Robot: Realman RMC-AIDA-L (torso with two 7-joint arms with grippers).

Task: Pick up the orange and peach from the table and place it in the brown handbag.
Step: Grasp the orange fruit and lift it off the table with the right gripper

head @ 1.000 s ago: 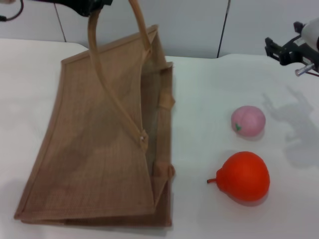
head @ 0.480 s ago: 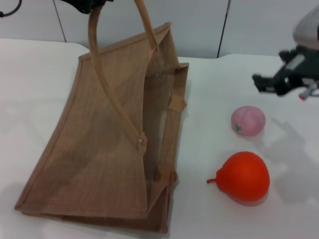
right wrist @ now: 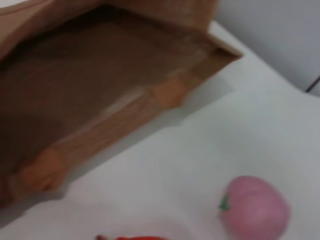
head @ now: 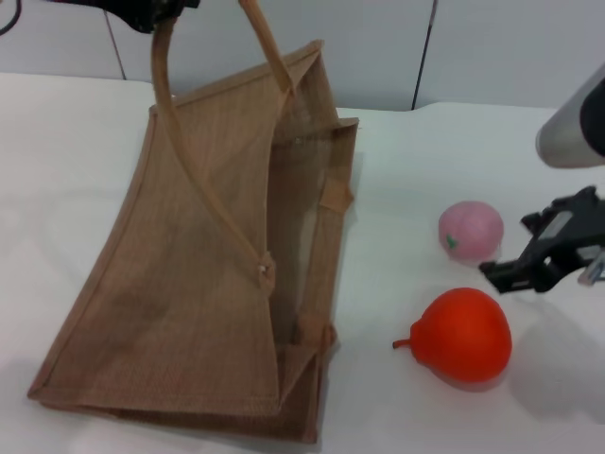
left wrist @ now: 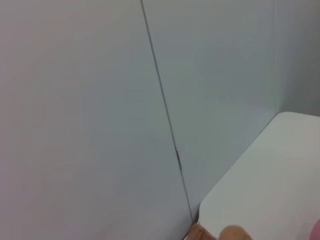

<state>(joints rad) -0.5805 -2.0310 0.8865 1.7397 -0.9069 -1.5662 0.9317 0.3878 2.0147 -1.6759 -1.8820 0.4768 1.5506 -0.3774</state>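
We hold the brown handbag (head: 203, 274) open by its handle with the left gripper (head: 142, 11); our right gripper (head: 515, 270), fingers apart and empty, hangs just beside the orange (head: 463, 334) and peach (head: 470, 229); next it must descend onto one.

Coarse woven brown handbag (head: 198, 284), glossy orange (head: 465, 335), seemingly matt peach (head: 471, 230)

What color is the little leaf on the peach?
Green. The peach is pale pink; the leaf shows best in the right wrist view.
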